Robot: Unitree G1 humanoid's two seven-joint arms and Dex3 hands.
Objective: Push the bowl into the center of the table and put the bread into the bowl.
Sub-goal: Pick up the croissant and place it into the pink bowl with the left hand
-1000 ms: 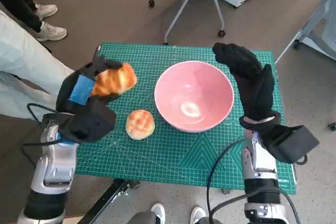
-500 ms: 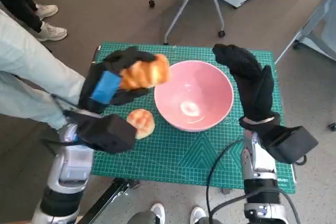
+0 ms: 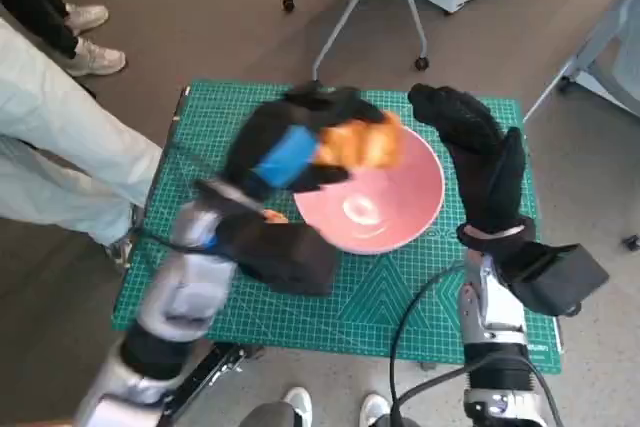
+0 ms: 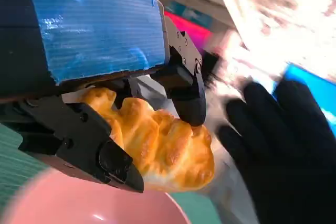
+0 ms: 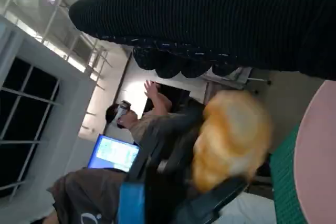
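Left hand (image 3: 300,152) grips bread (image 3: 362,144) above pink bowl (image 3: 400,209) rim, far-left side. Left wrist view shows fingers (image 4: 181,85) clamping the bread (image 4: 163,148); its long axis lies across them. Right hand (image 3: 470,142) empty, fingers spread, beside the bowl above the bench (image 3: 400,297).

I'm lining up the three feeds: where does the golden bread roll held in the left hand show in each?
Head view: golden bread roll, above the far left rim of the pink bowl.
Left wrist view: centre, between the black fingers of the left hand.
Right wrist view: blurred, right of centre.
Shared landmark: the pink bowl shows in every view.
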